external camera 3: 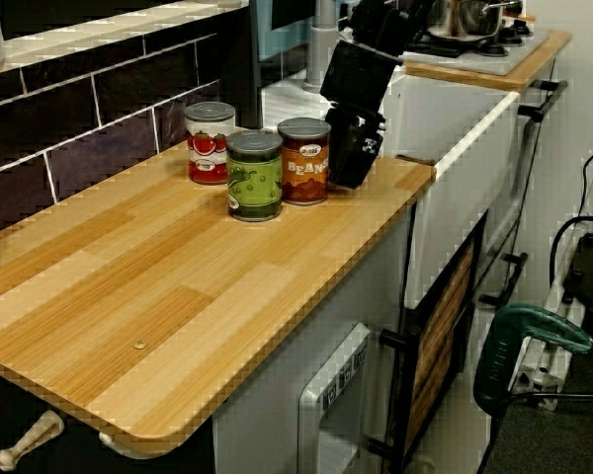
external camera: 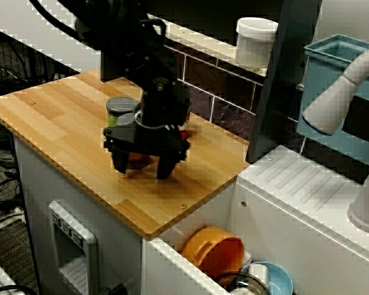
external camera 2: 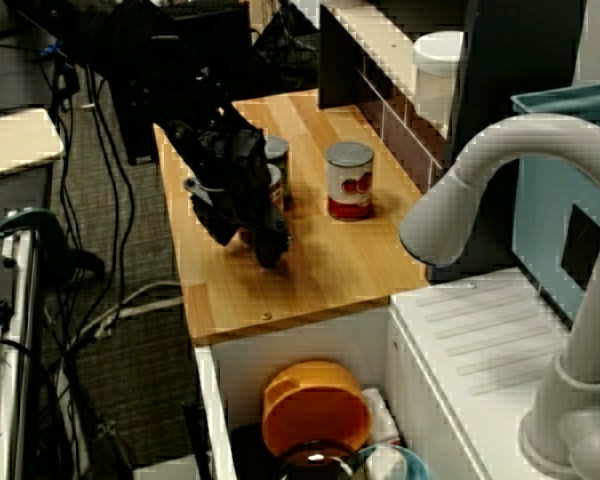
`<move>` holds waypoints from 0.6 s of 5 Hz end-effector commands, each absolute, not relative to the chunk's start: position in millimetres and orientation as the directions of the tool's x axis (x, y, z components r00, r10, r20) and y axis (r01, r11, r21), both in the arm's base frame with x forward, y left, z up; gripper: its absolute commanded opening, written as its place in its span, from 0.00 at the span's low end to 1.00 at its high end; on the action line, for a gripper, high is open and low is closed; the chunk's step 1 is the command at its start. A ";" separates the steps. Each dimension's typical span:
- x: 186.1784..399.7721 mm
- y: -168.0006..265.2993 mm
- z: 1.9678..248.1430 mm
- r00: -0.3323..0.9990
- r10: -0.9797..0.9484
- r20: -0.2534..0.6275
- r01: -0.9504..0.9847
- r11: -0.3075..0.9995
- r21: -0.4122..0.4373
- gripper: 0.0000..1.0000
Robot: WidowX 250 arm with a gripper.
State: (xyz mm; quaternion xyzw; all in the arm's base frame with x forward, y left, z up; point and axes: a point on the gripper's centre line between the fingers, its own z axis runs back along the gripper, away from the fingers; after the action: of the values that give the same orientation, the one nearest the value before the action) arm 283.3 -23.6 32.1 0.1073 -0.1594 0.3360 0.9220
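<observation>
Beans can upright just beside gripper, outside its wide-spread, empty jaws, next to green can.

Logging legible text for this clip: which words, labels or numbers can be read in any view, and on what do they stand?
"BEANS": on the orange-brown can, in the view along the counter.
Green can: the label wording is too blurred to read.
Red-and-white can: the wording is too small to read.
Small white mark on the gripper: not legible.
No other text can be read.
</observation>
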 end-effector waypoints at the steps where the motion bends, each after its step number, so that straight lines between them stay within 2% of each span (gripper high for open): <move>1: 297.1 -5.9 45.4 0.688 0.592 0.419 -0.670 0.740 0.055 1.00; 2: 305.0 5.2 48.7 0.685 0.618 0.387 -0.685 0.727 0.051 1.00; 3: 308.1 8.7 49.1 0.677 0.623 0.392 -0.691 0.722 0.046 1.00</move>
State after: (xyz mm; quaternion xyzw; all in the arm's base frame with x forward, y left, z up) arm 299.5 3.8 41.3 0.1034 -0.1617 0.3615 0.9124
